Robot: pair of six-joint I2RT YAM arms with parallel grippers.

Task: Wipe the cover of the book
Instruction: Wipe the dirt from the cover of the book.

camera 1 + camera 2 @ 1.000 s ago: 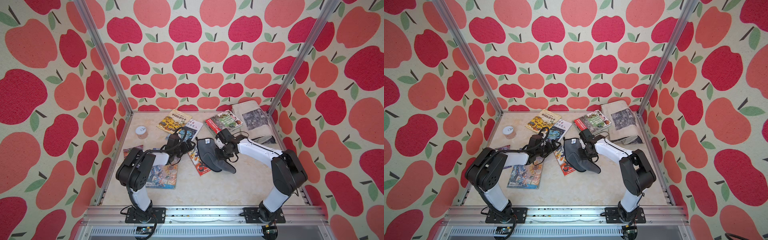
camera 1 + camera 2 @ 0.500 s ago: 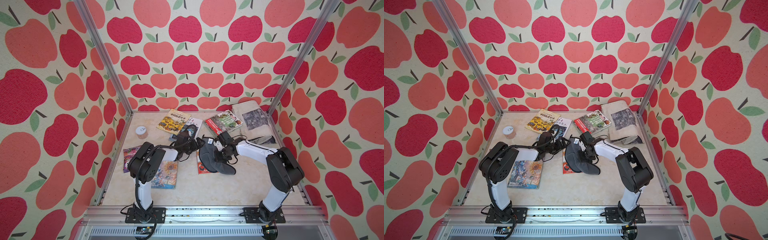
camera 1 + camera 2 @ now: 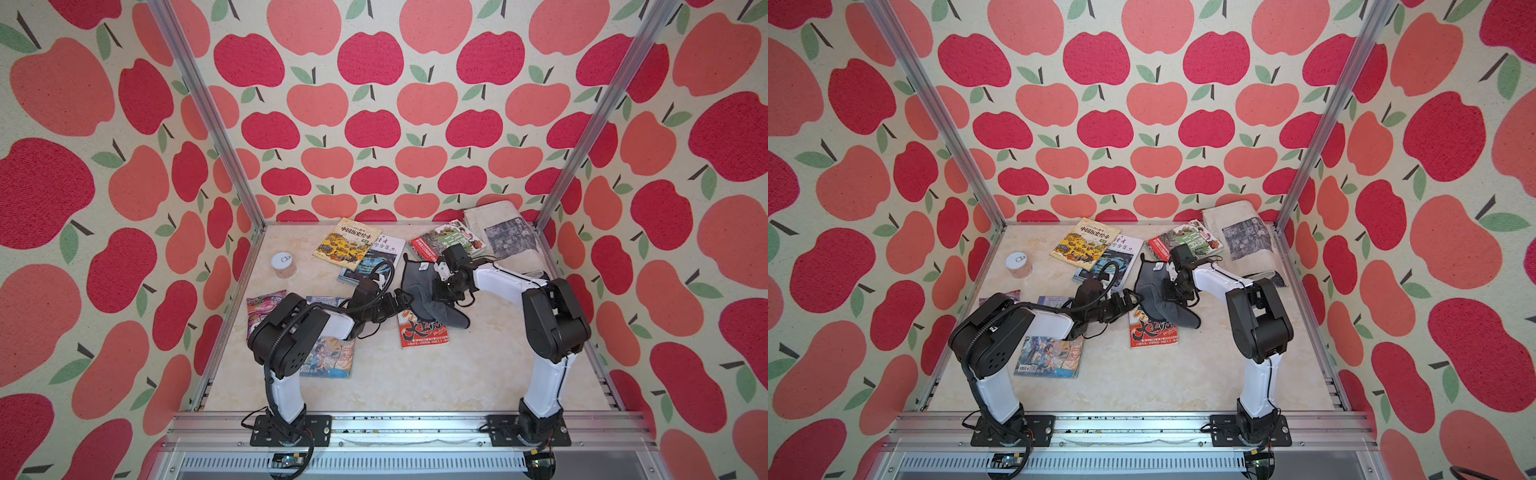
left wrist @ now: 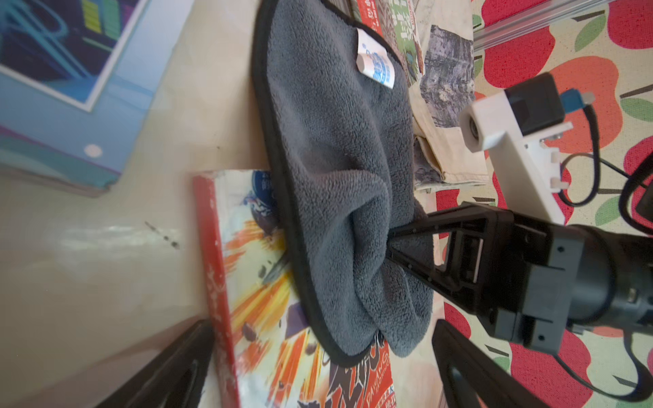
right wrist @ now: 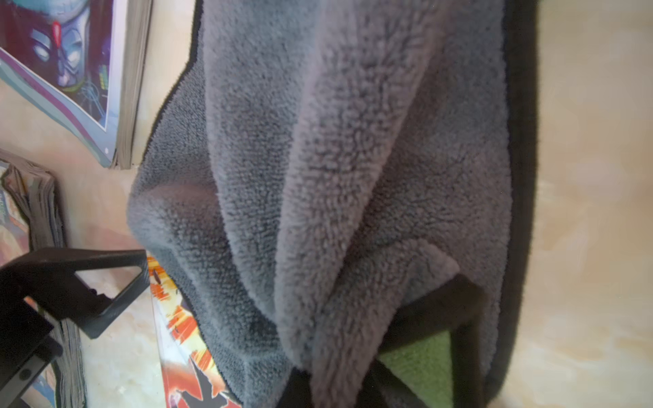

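Left arm (image 3: pixel 332 324) swung inward, jaws spread by book (image 3: pixel 424 334); right jaws clamp overhanging cloth (image 3: pixel 415 282).

Five illustrated paperback books: yellow (image 3: pixel 349 245), white-blue (image 3: pixel 376 251), green-red (image 3: pixel 432 243), red-orange (image 3: pixel 424 334), blue (image 3: pixel 328 361). One grey fleece cloth (image 3: pixel 415 282). One round white-lidded jar (image 3: pixel 284 266). One purple foil packet (image 3: pixel 259 307). One beige printed fabric bag (image 3: pixel 505 237). Two black-and-white robot arms, left (image 3: pixel 291 332) and right (image 3: pixel 552 324).
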